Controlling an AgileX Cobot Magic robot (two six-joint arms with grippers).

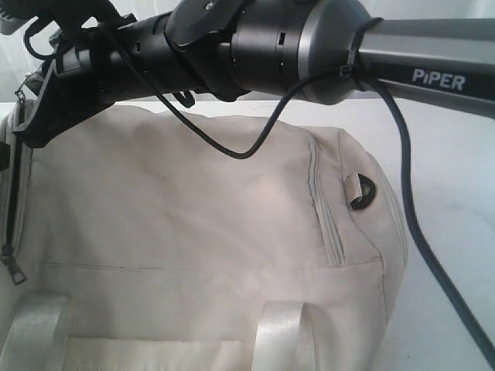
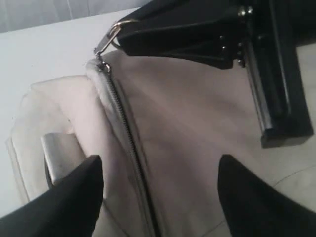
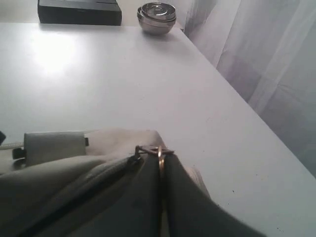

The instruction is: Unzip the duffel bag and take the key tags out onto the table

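The cream duffel bag [image 1: 193, 224] lies on the white table [image 3: 123, 84] and fills the exterior view, its shiny handles [image 1: 285, 336] at the near side. My right gripper [image 3: 159, 159] reaches across to the bag's left end and is shut on a silver zip pull [image 3: 158, 151], also seen as the zip pull [image 2: 106, 42] in the left wrist view. My left gripper [image 2: 159, 170] hangs open just above the bag, its fingers astride the zip line [image 2: 126, 133], which looks closed there. The key tags are out of view.
A black box [image 3: 79, 11] and a stack of metal bowls [image 3: 157, 17] stand at the far end of the table, near the white curtain [image 3: 266, 59]. The right arm's cable [image 1: 421, 232] hangs past the bag's end with the black D-ring [image 1: 362, 191].
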